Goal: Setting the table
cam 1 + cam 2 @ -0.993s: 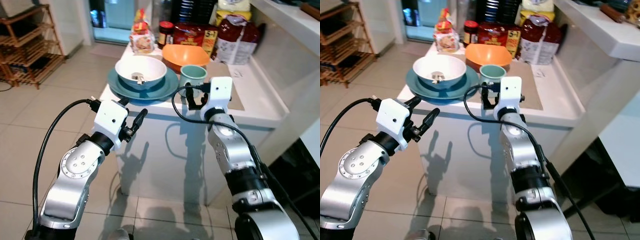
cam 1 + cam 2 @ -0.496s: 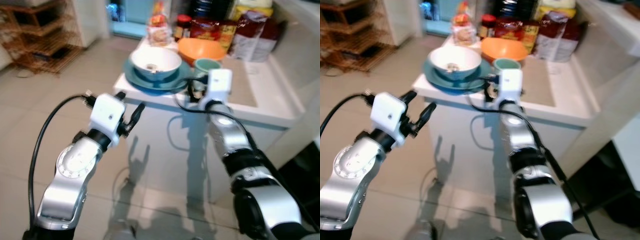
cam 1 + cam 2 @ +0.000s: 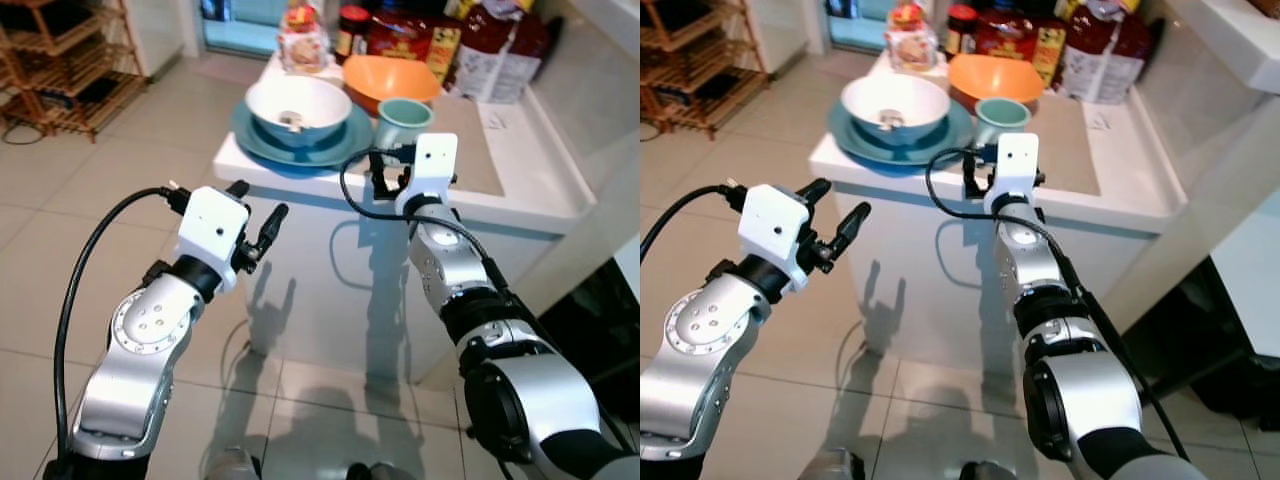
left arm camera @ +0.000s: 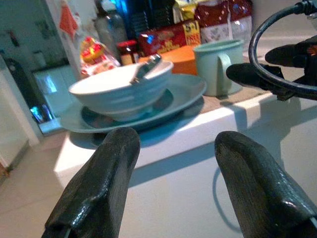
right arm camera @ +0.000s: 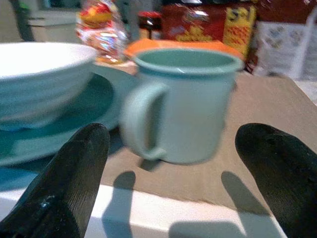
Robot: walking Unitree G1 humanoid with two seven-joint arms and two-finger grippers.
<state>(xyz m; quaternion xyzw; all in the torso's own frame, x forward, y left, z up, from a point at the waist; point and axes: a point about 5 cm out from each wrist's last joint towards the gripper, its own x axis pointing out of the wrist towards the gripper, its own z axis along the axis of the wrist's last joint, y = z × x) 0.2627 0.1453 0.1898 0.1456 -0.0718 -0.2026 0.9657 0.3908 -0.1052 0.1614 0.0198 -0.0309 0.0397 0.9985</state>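
Now, worktop (image 3: 520,190): white, upper centre of the frame, with a brown mat (image 3: 470,150) lying on it.
Mug (image 3: 403,120): pale green, upright on the mat's near edge, handle on its left side in the right wrist view, just beside the plate.
Plate (image 3: 300,145): teal, at the worktop's left corner, carrying a white bowl (image 3: 298,108) with a spoon (image 3: 290,120) resting inside.
Orange bowl (image 3: 390,80): directly behind the mug, touching or nearly so.
Back row: a jar (image 3: 352,20), red packets (image 3: 405,35) and a red-and-white bag (image 3: 497,55) along the top of the frame.
Right gripper (image 5: 178,183): at the worktop's front edge, fingers spread wide, mug framed between them but not touched.
Left gripper (image 3: 258,215): centre left, off the worktop's corner over the tiled floor (image 3: 60,230), fingers apart and holding nothing.
Wooden rack (image 3: 60,60): upper left, well apart from the worktop.
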